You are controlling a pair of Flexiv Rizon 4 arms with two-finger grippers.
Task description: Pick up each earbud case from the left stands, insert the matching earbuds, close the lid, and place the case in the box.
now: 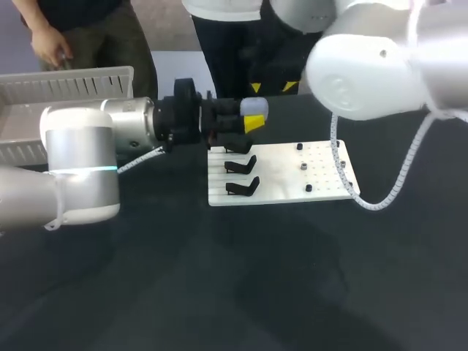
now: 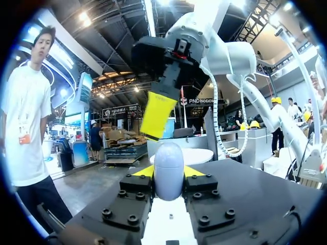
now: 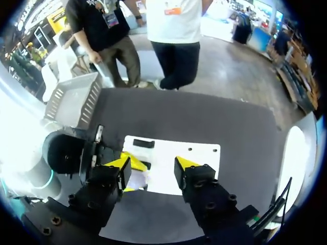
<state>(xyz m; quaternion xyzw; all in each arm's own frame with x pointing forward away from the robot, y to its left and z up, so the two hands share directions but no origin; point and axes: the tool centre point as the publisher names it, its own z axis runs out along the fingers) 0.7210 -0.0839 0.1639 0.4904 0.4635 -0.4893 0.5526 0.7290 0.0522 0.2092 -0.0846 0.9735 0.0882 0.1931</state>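
L gripper (image 1: 252, 117) clamped on earbud case (image 1: 254, 107), pale grey-lilac, rounded end sticking out past the yellow tips. In L wrist view the case (image 2: 168, 171) stands upright betw both tips, touched from 2 sides, lower part hidden by the finger blocks. Lid open or closed: can't tell. R gripper (image 3: 152, 164) spread wide, nothing betw its fingers. Hangs above L gripper, w/ case just under one finger (image 3: 118, 163), mostly covered, only a pale patch (image 3: 136, 180) showing. From L wrist, one yellow R finger (image 2: 159, 115) just ahead of & above case, the other out of sight behind it. In head view R gripper visible, both yellow tips showing; R arm (image 1: 380, 58) itself blurred & cut off. Under & just beyond L gripper: white board (image 1: 322, 172). Black stands (image 1: 241, 164) on it near L fingertips, nearest one partly hidden by gripper. Small dark bits (image 1: 302, 167) farther along board, too small to ID. Slotted box (image 1: 66, 84) back behind L gripper, beside L arm (image 1: 80, 168), well apart from case.
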